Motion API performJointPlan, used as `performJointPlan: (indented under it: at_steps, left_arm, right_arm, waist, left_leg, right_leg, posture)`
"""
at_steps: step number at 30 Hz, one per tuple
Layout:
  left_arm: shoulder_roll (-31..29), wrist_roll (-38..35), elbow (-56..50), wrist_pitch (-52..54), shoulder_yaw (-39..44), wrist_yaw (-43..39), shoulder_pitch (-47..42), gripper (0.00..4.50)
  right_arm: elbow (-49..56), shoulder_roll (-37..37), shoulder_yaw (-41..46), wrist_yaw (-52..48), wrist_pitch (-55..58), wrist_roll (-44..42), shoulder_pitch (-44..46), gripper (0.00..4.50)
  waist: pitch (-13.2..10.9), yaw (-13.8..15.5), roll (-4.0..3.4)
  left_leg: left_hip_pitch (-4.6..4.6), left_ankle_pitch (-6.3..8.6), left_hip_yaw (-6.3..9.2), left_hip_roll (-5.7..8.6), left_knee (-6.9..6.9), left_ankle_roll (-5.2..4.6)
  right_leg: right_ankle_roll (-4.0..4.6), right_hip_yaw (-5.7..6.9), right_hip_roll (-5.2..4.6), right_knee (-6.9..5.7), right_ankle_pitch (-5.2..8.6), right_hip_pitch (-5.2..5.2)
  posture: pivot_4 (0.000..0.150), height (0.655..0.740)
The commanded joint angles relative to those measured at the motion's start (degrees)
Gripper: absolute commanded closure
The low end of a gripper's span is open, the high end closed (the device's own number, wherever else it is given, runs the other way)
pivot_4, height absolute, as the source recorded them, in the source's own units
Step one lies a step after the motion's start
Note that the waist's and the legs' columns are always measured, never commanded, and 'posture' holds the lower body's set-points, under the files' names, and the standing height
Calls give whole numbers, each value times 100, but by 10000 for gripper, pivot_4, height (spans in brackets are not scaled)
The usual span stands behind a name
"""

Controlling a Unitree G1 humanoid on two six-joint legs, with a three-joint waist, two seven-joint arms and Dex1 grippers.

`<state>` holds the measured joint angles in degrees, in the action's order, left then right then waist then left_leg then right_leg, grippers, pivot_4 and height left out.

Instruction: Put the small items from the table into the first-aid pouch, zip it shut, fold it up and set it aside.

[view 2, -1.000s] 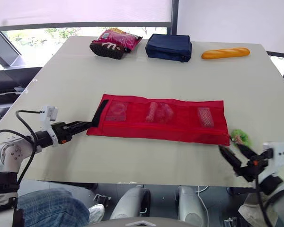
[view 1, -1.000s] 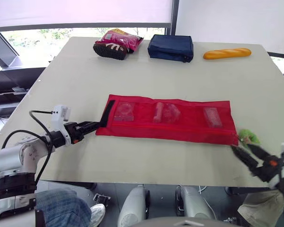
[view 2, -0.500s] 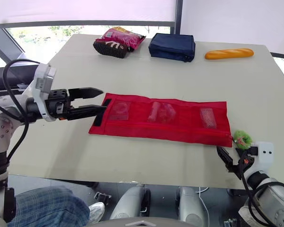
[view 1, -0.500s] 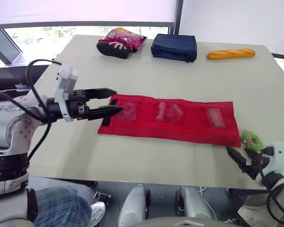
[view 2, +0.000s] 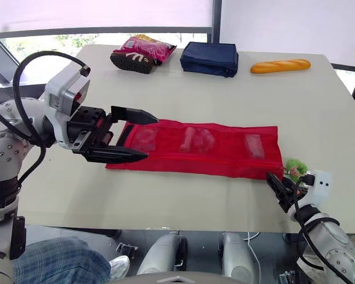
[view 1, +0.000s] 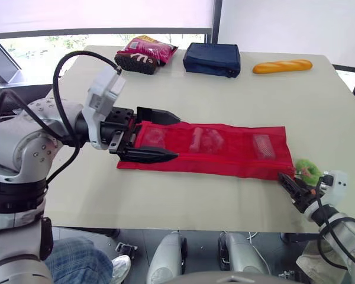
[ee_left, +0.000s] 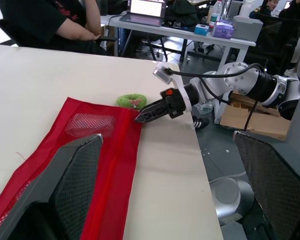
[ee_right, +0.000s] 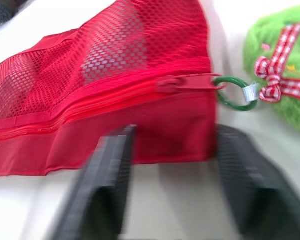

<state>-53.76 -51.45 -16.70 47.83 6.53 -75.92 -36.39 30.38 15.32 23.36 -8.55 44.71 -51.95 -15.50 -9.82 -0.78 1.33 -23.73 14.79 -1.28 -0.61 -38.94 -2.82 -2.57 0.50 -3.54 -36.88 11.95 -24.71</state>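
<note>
First-aid pouch lies flat, unfolded, centre of desk. L gripper spread wide over its 9 o'clock end; R gripper parted at 4 o'clock corner, by green zip charm.

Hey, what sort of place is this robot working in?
Probably an office or lab: a desk with a laptop, a person seated nearby, and a window behind the pale table.
</note>
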Motion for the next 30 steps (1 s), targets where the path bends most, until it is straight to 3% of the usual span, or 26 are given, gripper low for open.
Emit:
performJointPlan:
  at_steps: [1, 2, 9, 16, 22, 26, 30]
  left_arm:
    - [-30, -43, 6, -169, 140, -104, -124, 0]
    - [-29, -21, 14, -208, 135, -124, -105, 0]
    - [-28, 36, 83, -365, 133, -197, -46, 0]
    - [-57, 179, 196, -555, 122, -273, -10, 0]
    - [-37, 138, 311, -526, 113, -295, -92, 0]
    - [-40, 172, 370, -571, 120, -336, -130, 0]
    - [-27, 188, 367, -608, 151, -309, -137, 0]
  right_arm:
    - [166, -126, 89, 36, -75, -419, 19, 40687]
    - [168, -163, 127, 75, -100, -491, 23, 44726]
    - [168, 90, 674, 143, -198, -947, -86, 44726]
    - [234, 1514, 1749, -358, 58, -1437, -667, 44726]
    - [514, 2804, 2466, -559, 313, -2667, -499, 44726]
    - [976, 3797, 2028, -134, 422, -3963, 109, 44726]
    - [1367, 4081, 559, 683, 231, -4503, 1019, 44726]
  waist:
    - [0, 2, 0]
    - [0, 3, 0]
    - [-5, 13, -8]
    - [-10, 63, -16]
    - [-11, 18, -15]
    - [-19, -9, -24]
    - [-23, 15, -8]
  left_leg:
    - [0, 0, 0, 0, 0, 0]
    - [0, 0, 0, 0, 0, 0]
    - [0, 0, -1, 1, 0, 0]
    - [-4, 0, 0, 18, -2, -1]
    - [0, -1, -1, 7, -6, -2]
    - [0, -1, -3, 0, -12, -2]
    - [-7, -1, 14, -7, -12, -2]
  right_leg:
    - [0, -1, 0, 0, 0, 0]
    - [0, -1, 0, 0, 0, 0]
    - [0, -4, 0, 0, 0, 0]
    - [-2, -24, -1, 2, 0, 3]
    - [-9, -33, 19, 1, -4, 5]
    - [-8, -57, 42, 0, -4, 5]
    - [-9, -52, 56, 0, -5, 5]
  posture:
    - [1500, 7164]
    - [1500, 7164]
    - [1500, 7164]
    - [1500, 7164]
    - [1500, 7164]
    - [1500, 7164]
    - [1500, 7164]
